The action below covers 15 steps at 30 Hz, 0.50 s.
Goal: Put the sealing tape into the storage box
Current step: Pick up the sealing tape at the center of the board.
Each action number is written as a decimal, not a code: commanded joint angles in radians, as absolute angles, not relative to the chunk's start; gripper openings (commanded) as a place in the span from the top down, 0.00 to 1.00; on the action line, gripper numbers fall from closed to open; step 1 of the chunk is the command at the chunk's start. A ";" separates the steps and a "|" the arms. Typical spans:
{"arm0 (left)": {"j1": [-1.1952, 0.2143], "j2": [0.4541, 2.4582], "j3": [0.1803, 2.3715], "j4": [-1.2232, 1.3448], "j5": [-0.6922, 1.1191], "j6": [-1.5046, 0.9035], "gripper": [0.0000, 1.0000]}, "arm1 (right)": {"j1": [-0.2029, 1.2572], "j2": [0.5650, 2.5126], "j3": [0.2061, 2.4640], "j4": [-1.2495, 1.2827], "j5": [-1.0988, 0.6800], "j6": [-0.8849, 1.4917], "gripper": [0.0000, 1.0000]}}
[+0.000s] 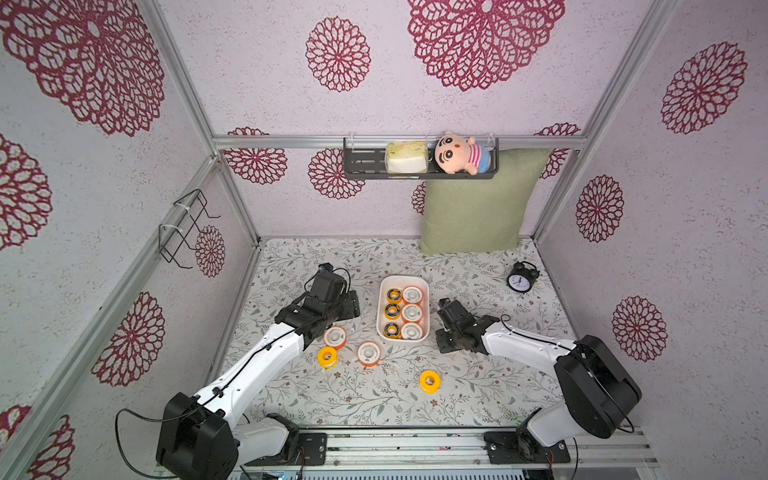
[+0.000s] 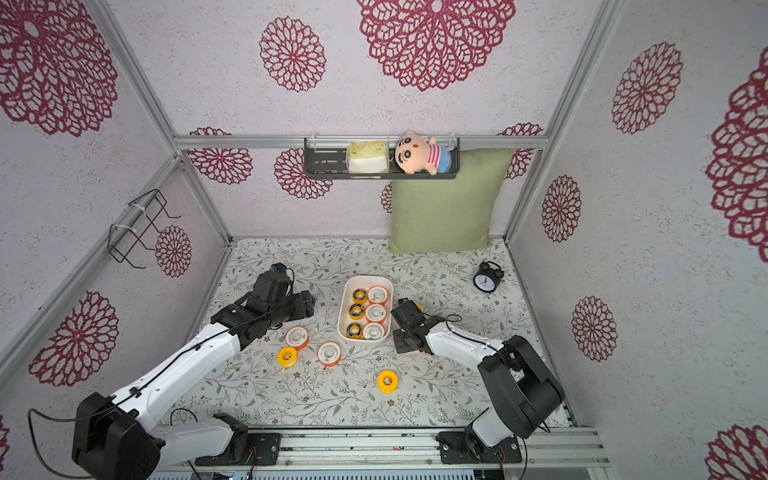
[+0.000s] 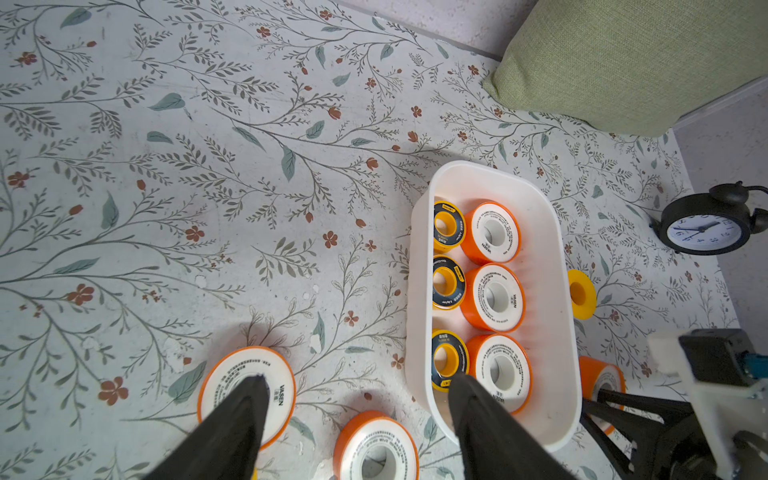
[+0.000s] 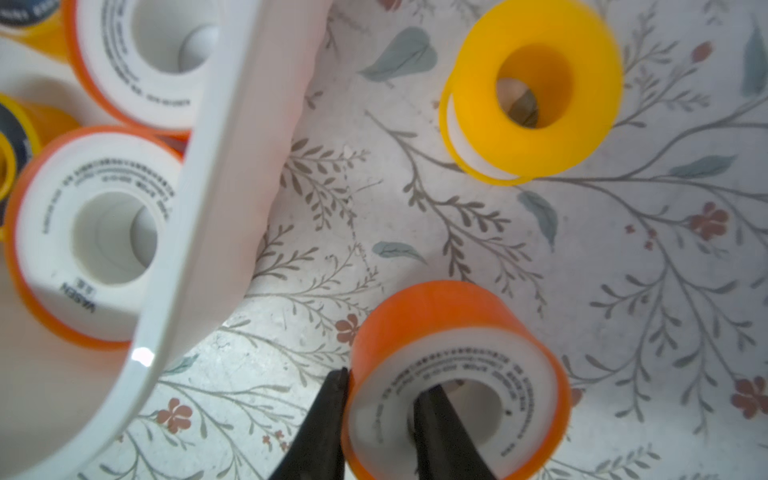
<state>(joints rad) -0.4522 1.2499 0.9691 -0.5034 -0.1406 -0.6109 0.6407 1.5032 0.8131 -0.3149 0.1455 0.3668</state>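
Sealing tape in my right jaws is one orange spool (image 4: 457, 365), lying hole-up just beside the long side of the box (image 4: 208, 187). I am pinching the spool's wall: one fingertip (image 4: 334, 390) is pressing on the orange outside and the other is sitting down in the white core, so the right jaws are nearly together, gripping that wall.

The move is turning on one thing. The box is lying to my left of this spool, and its rim is standing higher than the spool's base. I am judging that the spool needs to go up and then leftward over the rim, and my right arm is plainly the nearer one.

Six spools (image 1: 411, 312) are filling the box floor, three orange and three yellow with black faces, so I am expecting this one to end up on top of them. A plain yellow spool (image 4: 532, 91) is lying on the worktop (image 1: 478, 395) just past mine, apart from it. My left jaws are standing wide apart and empty to the left of the box, near more loose spools (image 1: 368, 353).

In both top views my own wrist is covering the held spool. The right wrist view is cutting off its lower edge, so I cannot tell whether it is resting on the worktop or clear of it. The box rim there is blurred.
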 commanded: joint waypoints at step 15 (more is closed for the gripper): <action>-0.443 1.501 0.999 -0.370 0.098 -0.604 0.29 | 0.452 1.419 0.947 -0.143 -0.223 0.358 0.79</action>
